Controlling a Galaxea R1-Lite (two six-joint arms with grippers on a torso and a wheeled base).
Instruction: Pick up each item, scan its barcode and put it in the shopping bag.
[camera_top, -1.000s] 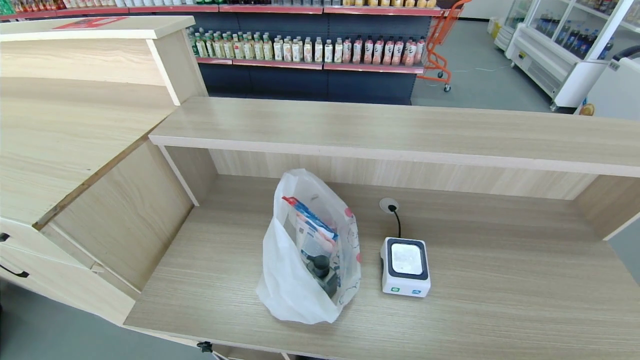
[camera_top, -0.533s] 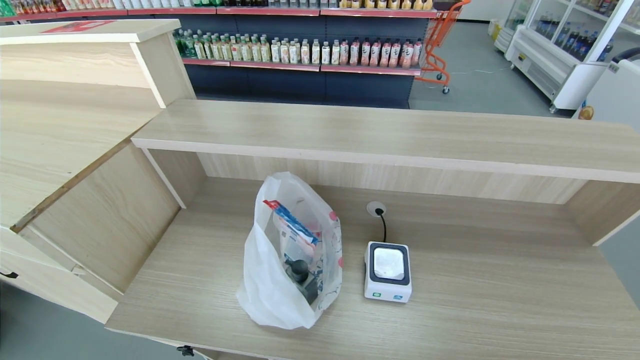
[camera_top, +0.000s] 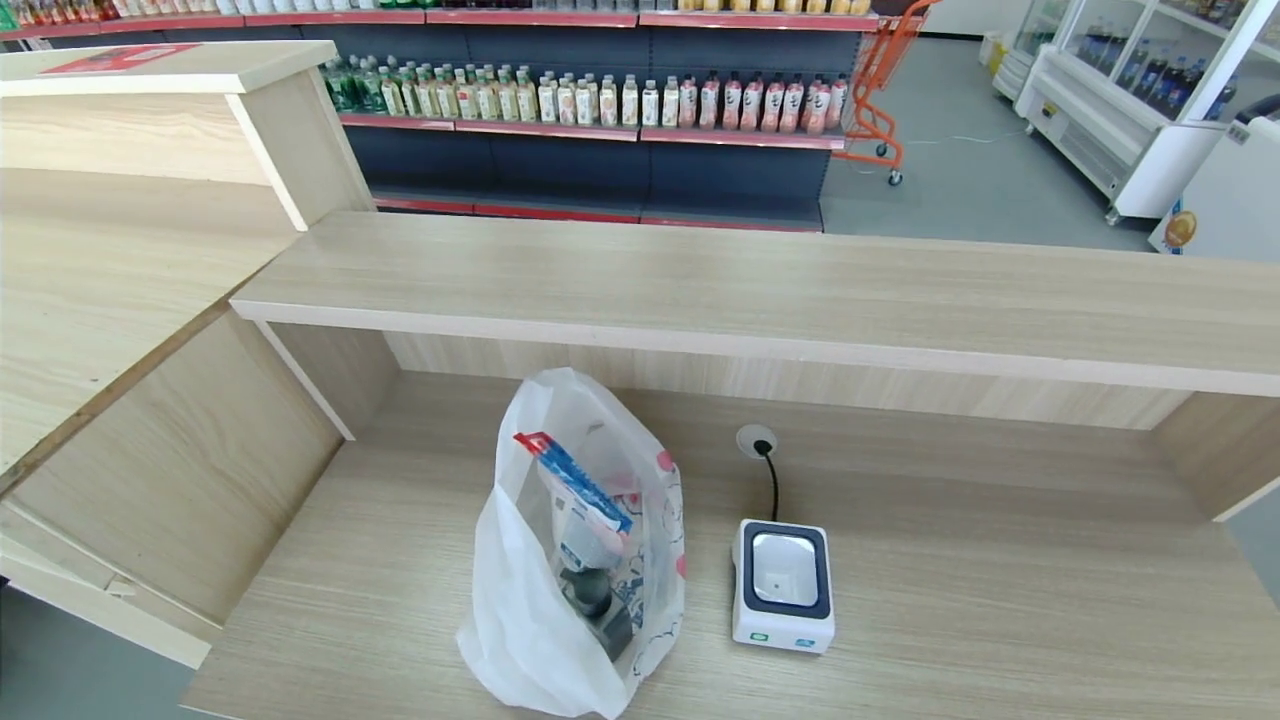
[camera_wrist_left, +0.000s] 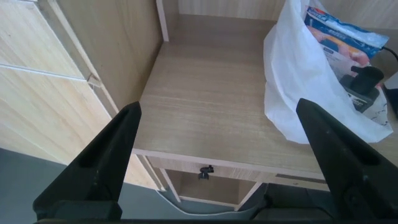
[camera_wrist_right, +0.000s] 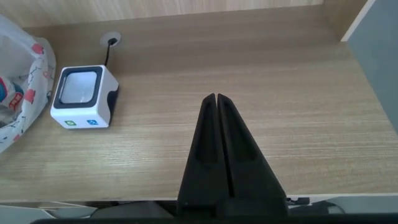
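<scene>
A white plastic shopping bag stands on the wooden counter, its mouth wide. Inside it sit a blue-and-red packet and a dark bottle with a black cap. Just right of the bag lies the white barcode scanner, window up, its black cable running to a grommet. My left gripper hangs open over the counter's near left corner, the shopping bag off to one side. My right gripper is shut and empty above the counter's right half, away from the scanner.
A raised wooden ledge runs along the counter's far side, with a taller cabinet on the left. Store shelves of bottles, an orange cart and glass-door coolers stand beyond.
The head camera has shifted, so the bag, scanner and counter sit lower and more to the left in the picture. Bag and scanner keep the same place relative to each other.
</scene>
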